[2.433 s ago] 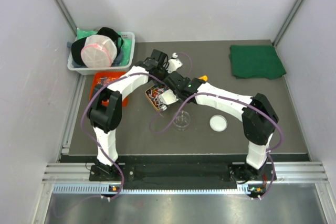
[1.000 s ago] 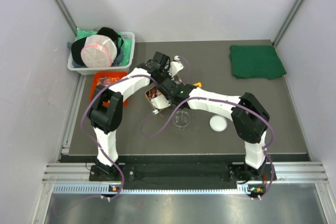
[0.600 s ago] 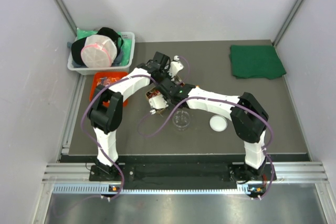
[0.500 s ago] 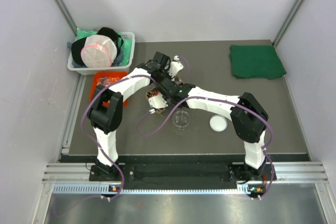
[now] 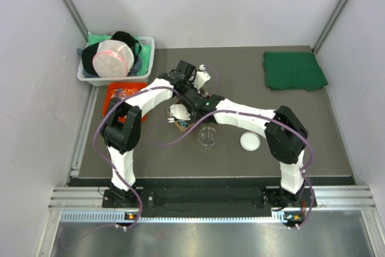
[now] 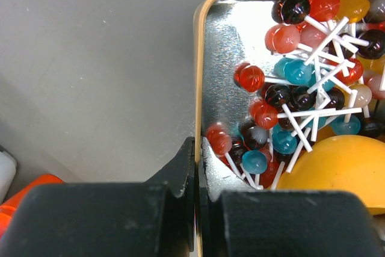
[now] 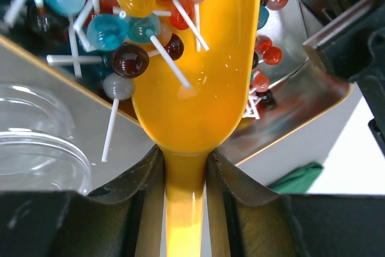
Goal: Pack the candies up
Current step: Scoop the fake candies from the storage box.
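**Both grippers clamped at the candy tin**

The left gripper (image 6: 197,167) was pressed together on the tin (image 6: 219,58). Its two dark fingers pinched the thin gold-coloured rim between them, one pad outside the wall and one inside. The right gripper (image 7: 183,170) was closed around the narrow handle of the scoop (image 7: 198,88), with its fingers squeezing that handle from both sides.

The tin was a shallow metal tray with rounded corners and a mirror-bright inside that reflected its contents. The candies (image 6: 301,76) lay heaped in it. They were small glossy balls on thin white sticks, in red, teal blue, near-black, orange and pale pink, and the sticks crossed in a tangle. The scoop was smooth, shiny orange plastic. Its rounded bowl reached into the tin and several candies (image 7: 129,4) rested on it.

A clear container (image 7: 36,148) with a ribbed, see-through wall stood just beside the tin on the matte grey table (image 6: 90,58). A round white lid (image 5: 250,141) lay beyond that container, farther from the tin.

From above, the two wrists covered most of the tin. The left wrist view cut off its right side, and the scoop there showed only as an orange dome (image 6: 337,167).
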Motion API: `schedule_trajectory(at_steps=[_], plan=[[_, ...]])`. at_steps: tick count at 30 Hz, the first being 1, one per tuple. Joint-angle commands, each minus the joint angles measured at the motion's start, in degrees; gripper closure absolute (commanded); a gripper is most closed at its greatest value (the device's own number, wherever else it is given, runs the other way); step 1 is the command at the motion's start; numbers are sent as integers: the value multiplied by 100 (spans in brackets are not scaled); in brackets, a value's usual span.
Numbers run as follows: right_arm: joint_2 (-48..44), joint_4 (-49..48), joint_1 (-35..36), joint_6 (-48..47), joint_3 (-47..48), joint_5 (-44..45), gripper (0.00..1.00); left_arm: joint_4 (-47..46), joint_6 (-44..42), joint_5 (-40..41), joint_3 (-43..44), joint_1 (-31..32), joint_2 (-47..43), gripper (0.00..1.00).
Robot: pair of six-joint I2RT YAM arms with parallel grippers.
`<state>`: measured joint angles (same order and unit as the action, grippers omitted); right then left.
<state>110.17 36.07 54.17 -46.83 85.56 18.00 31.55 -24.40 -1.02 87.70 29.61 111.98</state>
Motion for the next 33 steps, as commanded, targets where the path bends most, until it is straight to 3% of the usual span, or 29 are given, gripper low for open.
schedule_trajectory(at_steps=[1, 25, 33], plan=[[-294, 119, -29, 727, -39, -358, 100, -343, 225, 49, 72, 37, -309, 100], [-795, 444, -451, 1132, -101, -710, 100, -404, 445, 391, 54, 1, -63, 100], [-716, 339, -530, 1176, -110, -342, 100, -422, 533, 409, 37, -7, -28, 100]])
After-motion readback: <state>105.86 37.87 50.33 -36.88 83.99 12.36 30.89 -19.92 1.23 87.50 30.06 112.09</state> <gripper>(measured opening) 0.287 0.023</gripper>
